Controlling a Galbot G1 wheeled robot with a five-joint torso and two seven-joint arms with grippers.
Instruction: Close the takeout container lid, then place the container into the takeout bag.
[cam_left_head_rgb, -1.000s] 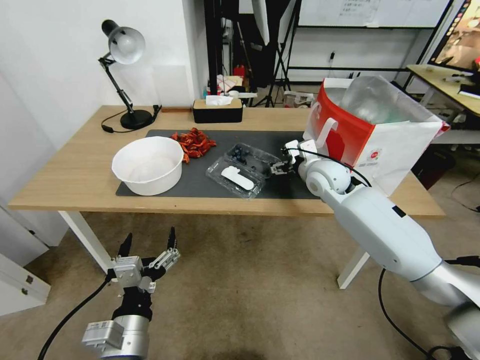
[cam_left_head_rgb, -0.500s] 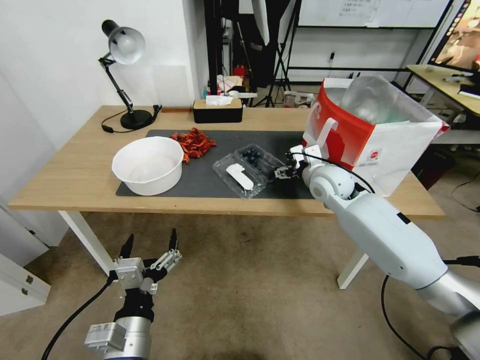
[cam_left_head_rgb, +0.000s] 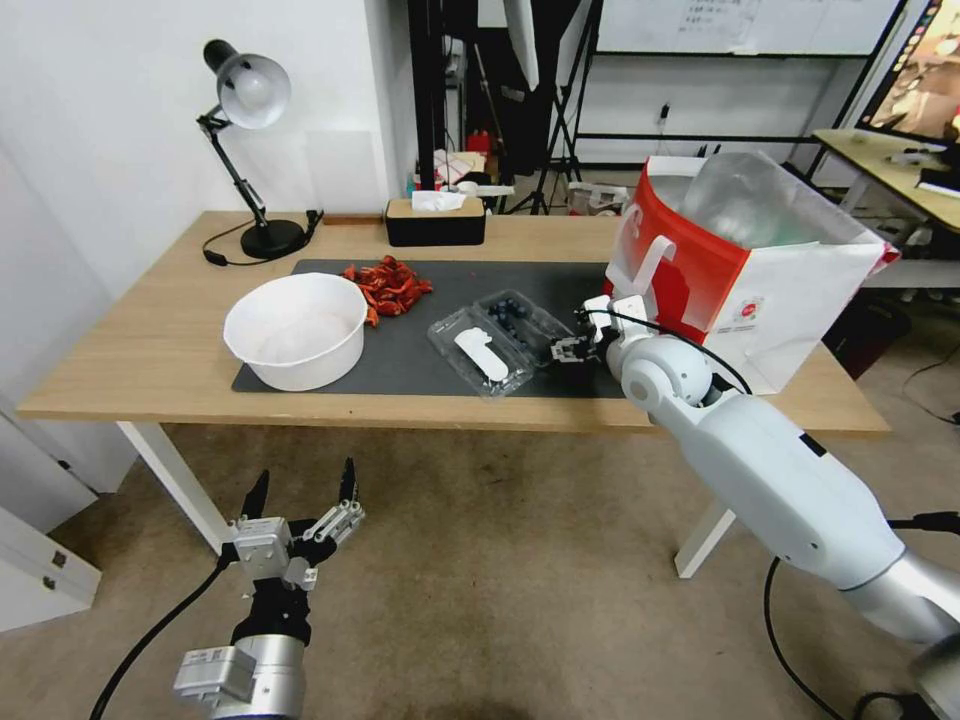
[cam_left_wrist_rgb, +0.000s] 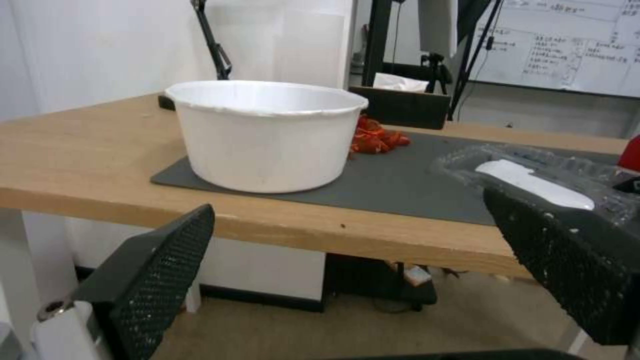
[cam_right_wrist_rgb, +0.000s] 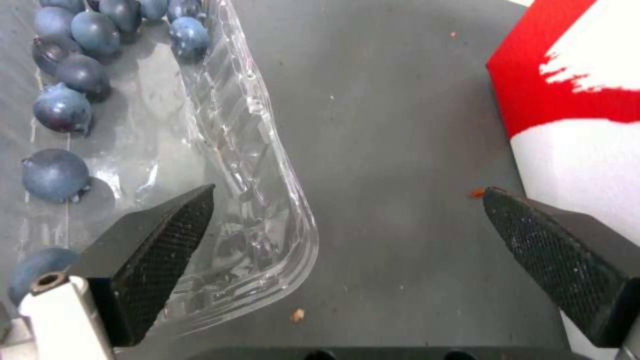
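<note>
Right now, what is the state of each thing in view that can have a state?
takeout container: open, blueberries inside
lid: folded back flat on the mat
takeout bag: upright, mouth open
right gripper: open, at the container's corner
left gripper: open, above table level

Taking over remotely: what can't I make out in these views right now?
- Takeout bag contents: head view, silvery lining blocks the inside.
- Lid near edge: left wrist view, left gripper's finger covers it.
- Takeout container: right wrist view, cut by frame edge; right gripper open beside it.
</note>
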